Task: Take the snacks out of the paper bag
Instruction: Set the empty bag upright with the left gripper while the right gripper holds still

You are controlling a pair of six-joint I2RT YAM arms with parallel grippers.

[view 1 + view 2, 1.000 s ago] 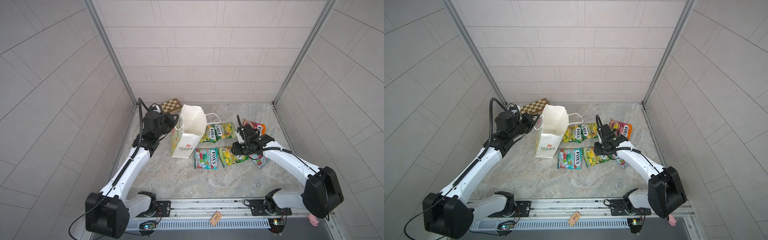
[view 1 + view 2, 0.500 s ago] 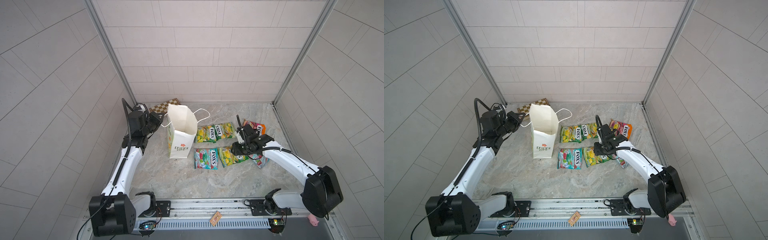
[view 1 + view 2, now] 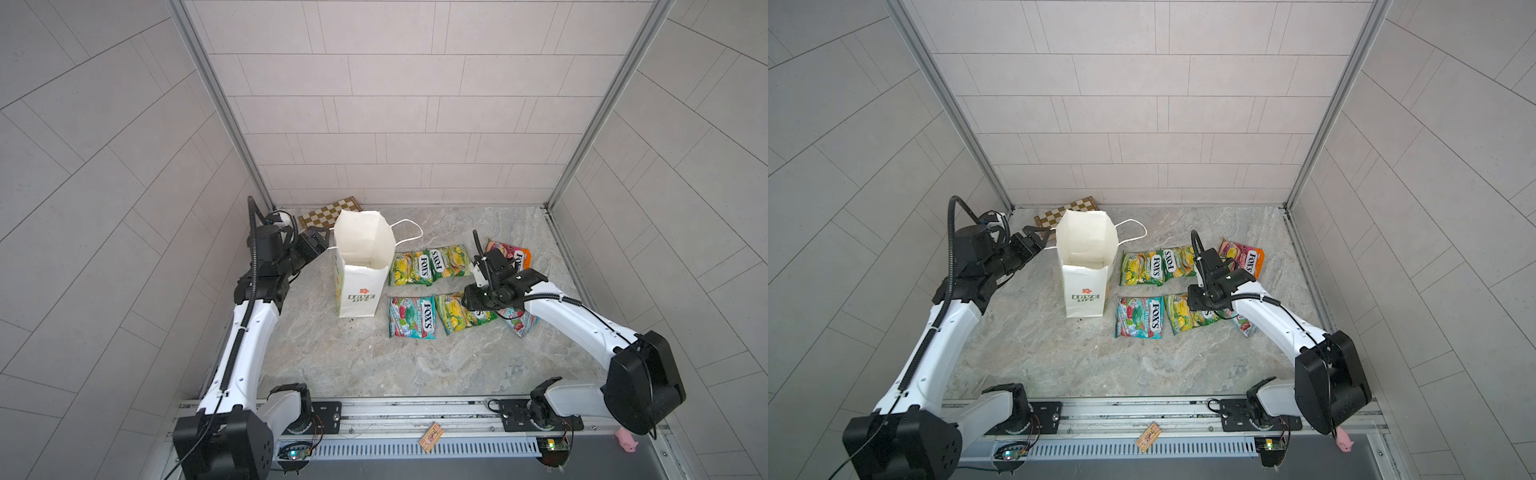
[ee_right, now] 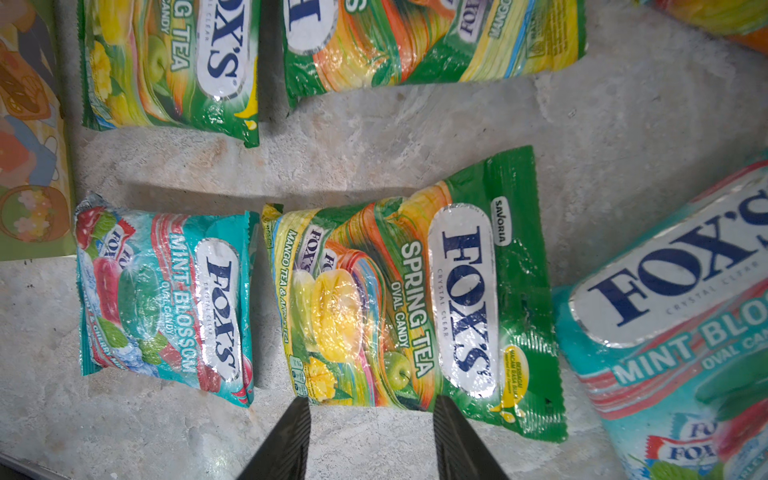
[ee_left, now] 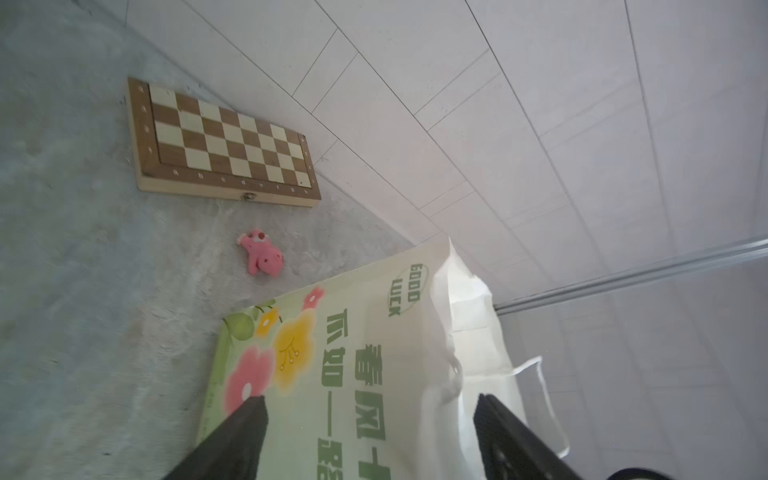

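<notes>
White paper bag (image 3: 361,266) upright on marble table (image 3: 353,365), long axis vertical, mouth up, LOVE LIFE face toward the rail. Chessboard (image 3: 328,210) behind it, pink pig toy (image 5: 262,253) nearby. Left gripper (image 3: 319,240) just beside bag's left wall, jaws apart, bag's handle hooked on it. Six snacks (image 3: 411,316) flat right of bag. Right gripper (image 4: 372,415) spread, empty, over Spring Tea packet (image 4: 415,311).

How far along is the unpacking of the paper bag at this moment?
Done: six snacks lie on the table to the right of the paper bag, which stands upright and open. In hand: the bag's left handle, hooked on the left gripper, which is open beside the bag's rim, and the right gripper is open over a green-yellow packet. Left: probably little; the bag's visible inside looks empty, though its bottom is hidden.
</notes>
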